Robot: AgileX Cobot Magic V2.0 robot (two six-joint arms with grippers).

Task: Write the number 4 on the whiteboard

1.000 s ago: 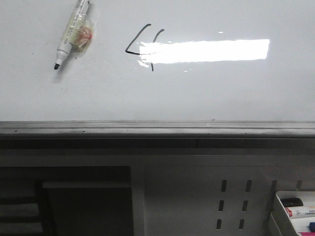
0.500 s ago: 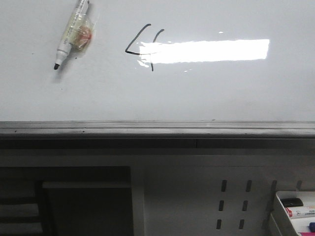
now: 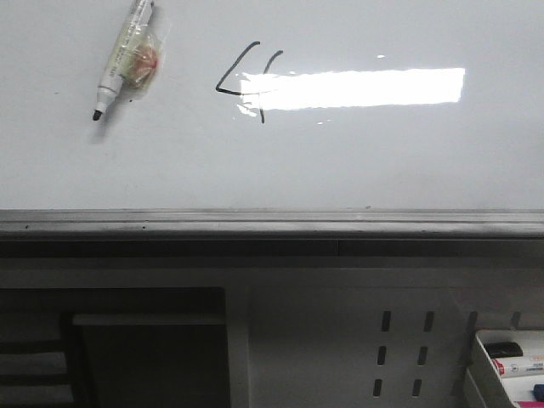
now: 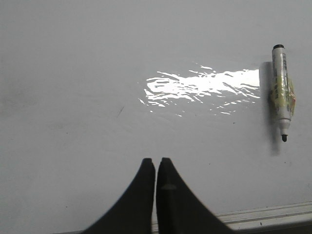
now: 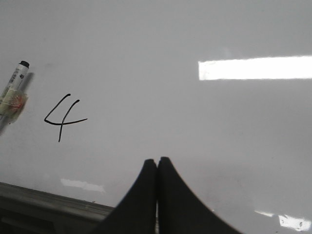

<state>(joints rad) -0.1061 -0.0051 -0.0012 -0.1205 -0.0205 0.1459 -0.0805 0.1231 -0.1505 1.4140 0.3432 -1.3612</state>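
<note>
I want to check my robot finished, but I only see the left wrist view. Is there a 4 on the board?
Observer: Yes, a black number 4 is drawn on the whiteboard.
Operator: Where is it from the marker?
Observer: In the front view it sits right of the marker, not touching it.
Operator: Are the other arm's fingers holding anything?
Observer: No, the right gripper is shut and empty, like the left gripper.
</note>
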